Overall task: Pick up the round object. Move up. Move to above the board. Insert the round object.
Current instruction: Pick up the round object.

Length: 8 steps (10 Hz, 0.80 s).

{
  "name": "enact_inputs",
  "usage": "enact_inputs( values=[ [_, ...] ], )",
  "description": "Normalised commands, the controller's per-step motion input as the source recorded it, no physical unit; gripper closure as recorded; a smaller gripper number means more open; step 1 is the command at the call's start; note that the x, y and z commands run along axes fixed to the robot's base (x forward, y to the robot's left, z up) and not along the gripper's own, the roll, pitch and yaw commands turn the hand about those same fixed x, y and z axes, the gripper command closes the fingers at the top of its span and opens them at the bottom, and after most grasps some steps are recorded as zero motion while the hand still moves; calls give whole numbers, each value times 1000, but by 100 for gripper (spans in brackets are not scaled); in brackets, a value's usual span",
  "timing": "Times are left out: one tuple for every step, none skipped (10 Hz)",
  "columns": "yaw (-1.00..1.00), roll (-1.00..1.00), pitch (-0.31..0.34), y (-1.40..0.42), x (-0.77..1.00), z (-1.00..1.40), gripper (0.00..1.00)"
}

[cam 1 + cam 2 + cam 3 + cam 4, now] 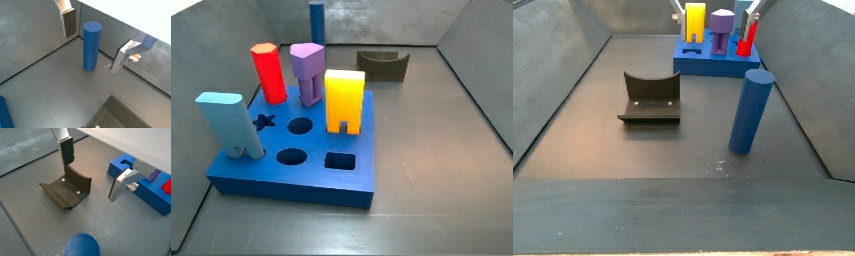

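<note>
Jaws stand apart with nothing between them: on my wrist feeds the gripper (93, 42) hangs above the grey floor, one finger (68, 22) cut off by the frame edge, its other finger (123, 56) only partly shown. I can find the gripper in only one side view, at the top. The round object (91, 46) stands upright on the floor, free of both fingers; in a wrist view only its rounded top (82, 246) shows. The board (294, 165) sits well apart from it, carrying red (267, 74), purple (307, 72), yellow (344, 100) and light-blue (230, 124) pegs. A dark curved block (649, 98) lies off to one side.
</note>
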Motion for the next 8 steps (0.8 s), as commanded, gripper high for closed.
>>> enact_inputs(
  values=[
    [0,0,0,60,0,0,0],
    [0,34,0,523,-377,-80,0],
    [0,0,-34,754,-837,-137,0],
    [0,23,0,674,-757,-91,0],
    [-6,107,-13,166,-726,0,0],
    [-17,0,-11,46,-526,0,0],
    [-31,0,-14,171,-574,-20,0],
    [-17,-21,-21,334,-549,-94,0]
  ],
)
